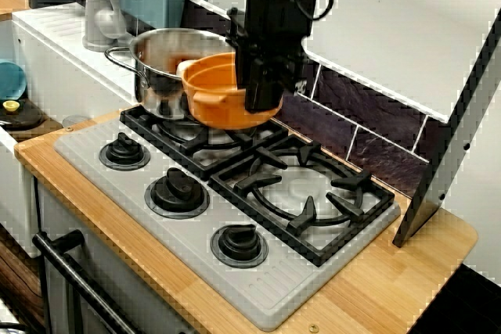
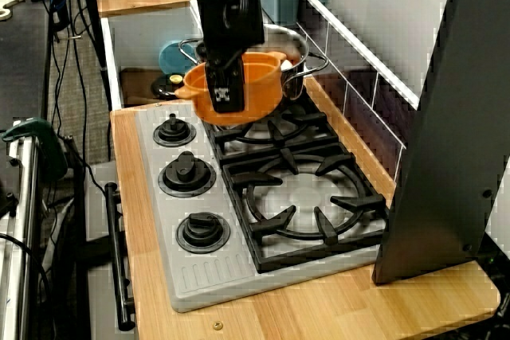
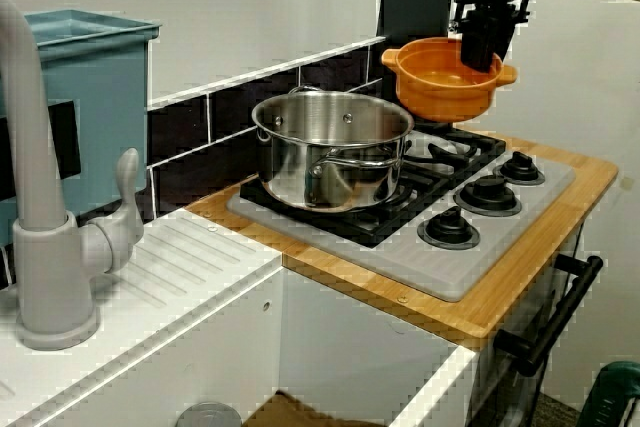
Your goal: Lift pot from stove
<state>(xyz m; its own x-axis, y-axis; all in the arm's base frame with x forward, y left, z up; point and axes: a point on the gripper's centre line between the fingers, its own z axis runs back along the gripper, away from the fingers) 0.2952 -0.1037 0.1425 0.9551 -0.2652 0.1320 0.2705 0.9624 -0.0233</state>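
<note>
The small orange pot (image 1: pixel 218 98) hangs a little above the right-hand burner of the grey stove (image 1: pixel 258 281), tilted slightly. My black gripper (image 1: pixel 262 101) comes down from above and is shut on the pot's rim, one finger inside and one outside. The side view shows the pot (image 3: pixel 440 92) clear of the black grate, with the gripper (image 3: pixel 481 52) on its far rim. From the front, the pot (image 2: pixel 256 89) sits partly behind the gripper (image 2: pixel 225 98), over the stove (image 2: pixel 191 276).
A larger shiny steel pot (image 1: pixel 166 59) stands on the grate right beside the orange one, nearly touching it. Past it are a grey faucet (image 3: pixel 40 247) and a sink holding a blue dish (image 1: pixel 8 80). A dark slanted panel (image 2: pixel 446 117) stands at the counter's right end.
</note>
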